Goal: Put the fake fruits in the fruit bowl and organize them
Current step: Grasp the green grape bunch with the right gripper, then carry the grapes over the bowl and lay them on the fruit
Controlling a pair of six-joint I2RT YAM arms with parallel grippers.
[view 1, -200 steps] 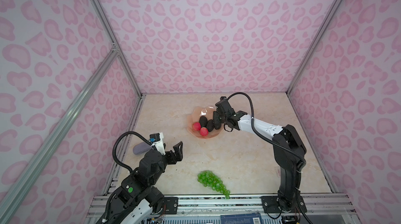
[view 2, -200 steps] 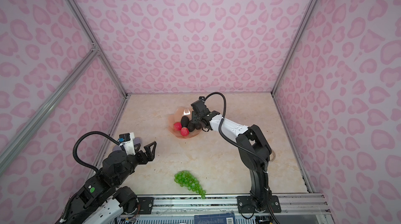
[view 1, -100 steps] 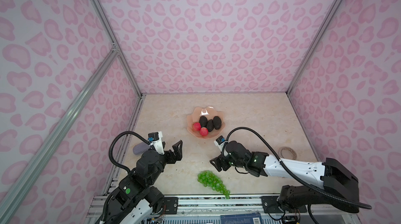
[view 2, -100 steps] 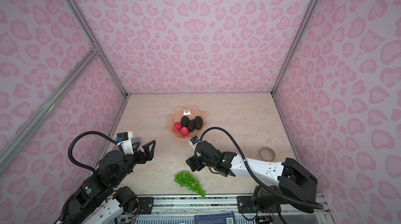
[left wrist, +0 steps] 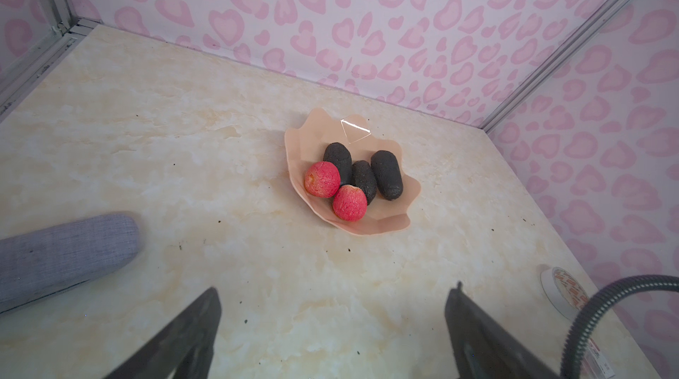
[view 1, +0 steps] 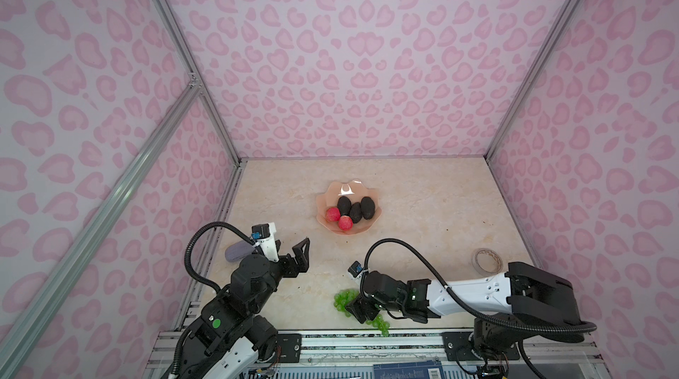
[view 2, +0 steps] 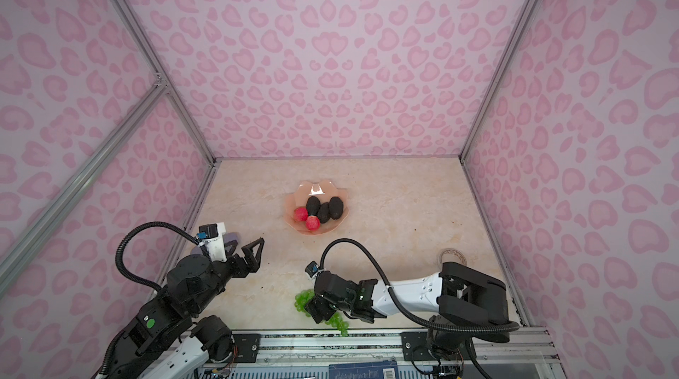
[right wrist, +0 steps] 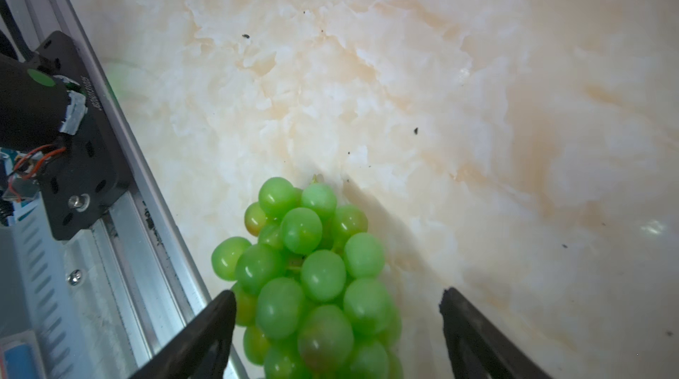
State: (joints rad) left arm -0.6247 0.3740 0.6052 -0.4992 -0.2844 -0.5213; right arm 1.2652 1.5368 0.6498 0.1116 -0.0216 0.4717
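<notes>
The peach-pink fruit bowl stands at mid-table and holds three dark avocados and two red fruits. The green grapes lie on the table by the front edge. My right gripper is low over them and open, with a finger on each side of the bunch. My left gripper hovers open and empty at front left, pointing toward the bowl.
A grey-purple oblong object lies by the left wall behind my left wrist. A roll of tape sits at the right. The aluminium front rail runs right beside the grapes.
My right arm has swung from the bowl back to the front edge and come down over the grapes, and its jaws have widened. The left arm has stayed put.
</notes>
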